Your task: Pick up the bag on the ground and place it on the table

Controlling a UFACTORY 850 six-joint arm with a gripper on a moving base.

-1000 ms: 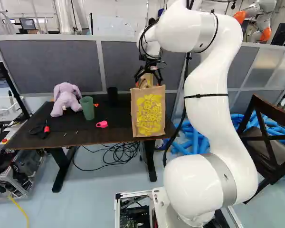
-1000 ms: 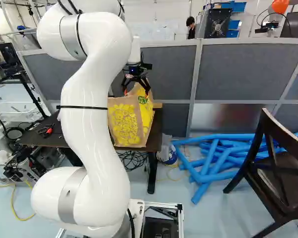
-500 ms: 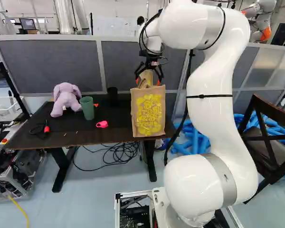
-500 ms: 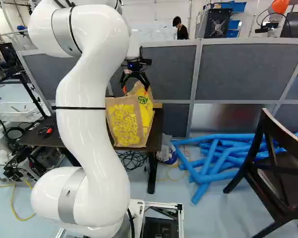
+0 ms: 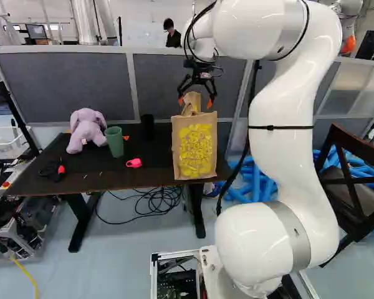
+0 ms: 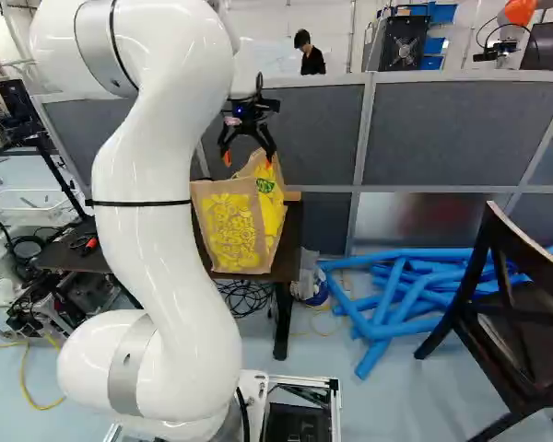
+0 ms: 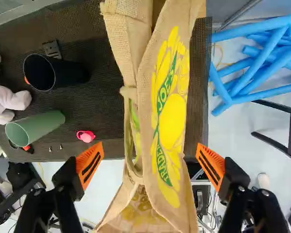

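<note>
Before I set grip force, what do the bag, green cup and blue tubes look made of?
Bag: likely woven jute or burlap, matte; coarse weave shows on its tan parts, under yellow and green print.
Green cup: probably plastic, smooth and opaque, though coated metal is possible.
Blue tubes: plastic or foam, smooth, one even colour; can't tell which.

The room was bright and evenly lit. Pale highlights lay along the glossy white arm [image 5: 277, 143], strongest on its rounded joints. Soft shade sat beneath the dark bench [image 5: 106, 177], and a blurred sheen crossed the metal panel [image 6: 452, 216] at far right. In the wrist view the floor [image 7: 252, 155] shone nearly white, while the black cup [image 7: 39, 73] was deeply shadowed inside.
</note>
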